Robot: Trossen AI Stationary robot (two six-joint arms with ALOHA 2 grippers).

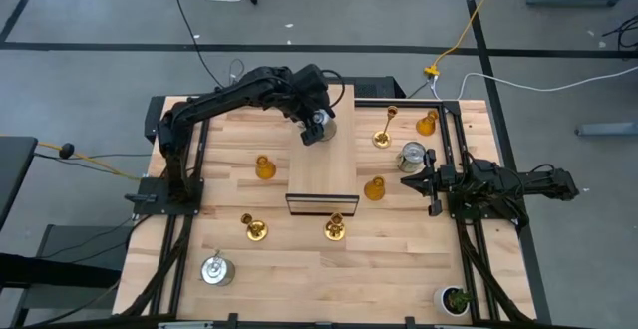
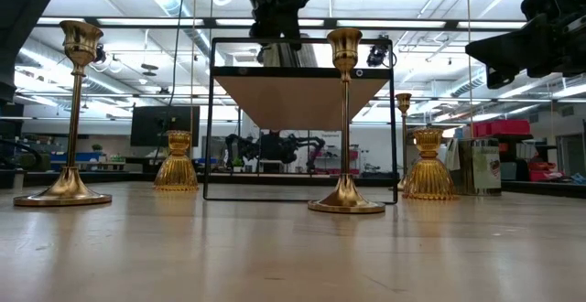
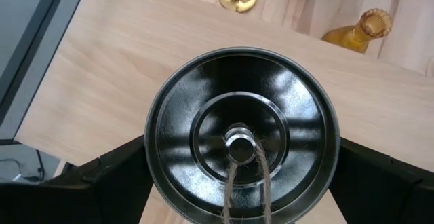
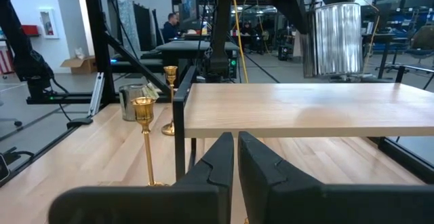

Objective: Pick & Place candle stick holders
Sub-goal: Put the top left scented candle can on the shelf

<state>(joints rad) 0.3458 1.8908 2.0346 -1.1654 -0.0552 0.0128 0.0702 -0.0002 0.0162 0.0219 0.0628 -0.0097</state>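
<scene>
My left gripper (image 1: 319,128) is over the far end of a raised wooden platform (image 1: 322,169), closed around a silver can (image 4: 332,39) that hangs just above the board. The left wrist view looks down on the can's dark round top (image 3: 241,132), which has a centre knob and a twine loop. My right gripper (image 1: 411,181) waits shut at the table's right side, level, with nothing in it. Two other silver cans (image 1: 215,269) (image 1: 412,156), three gold candlesticks (image 1: 254,229) (image 1: 335,229) (image 1: 385,135) and three amber holders (image 1: 264,166) (image 1: 375,188) (image 1: 427,123) stand on their bases on the table. My left gripper pinches the can's round side wall (image 3: 150,163) between its two fingers (image 3: 108,180), one on each opposite side. The fingers come from above, slanting down. The can hangs upright and is lifted clear of the platform's top (image 4: 305,105).
The platform stands on a black wire frame (image 2: 212,119) in the middle of the table. A small green potted plant (image 1: 456,300) sits at the near right corner. Black rails run along the table's left and right sides (image 1: 469,239).
</scene>
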